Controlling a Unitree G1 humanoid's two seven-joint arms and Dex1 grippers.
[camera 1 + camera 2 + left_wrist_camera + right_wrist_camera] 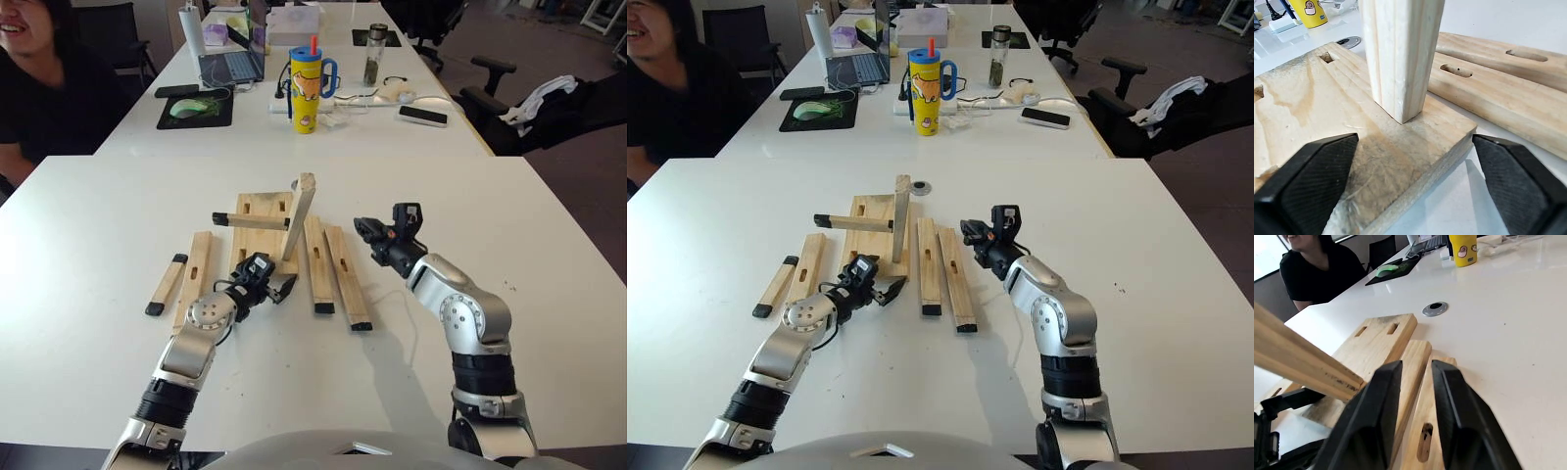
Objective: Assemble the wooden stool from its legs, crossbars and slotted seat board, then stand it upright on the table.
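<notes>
Seat board (257, 208) lies flat mid-tabletop (549, 255), well in from every edge. Pale wood, with rectangular slots cut near its corners. An upright leg (302, 211) stands planted in the near right corner. A horizontal bar (253, 222) juts from it leftward above the board, with a black cap on its free end.

Room to move:
- **Right of the board:** first loose leg (315, 262) and second loose leg (348, 284) lie parallel, side by side, slots up, black feet toward the robot. They fill the strip between board and right arm.
- **Left of the board:** third loose leg (197, 264) and a short bar (167, 284) lie near each other.
- **Elsewhere:** bare tabletop runs broad to the right of the right arm and along the near edge. A cable grommet (920, 187) sits just past the board's far right corner.

Left gripper (1415, 138) is at the board's near corner below the upright leg. Its jaws are spread wide, one pad either side, gripping nothing; contact with the wood unclear. Right gripper (1415, 374) hangs raised to the right of the two loose legs. Its jaws are drawn to a thin slit with nothing between.
</notes>
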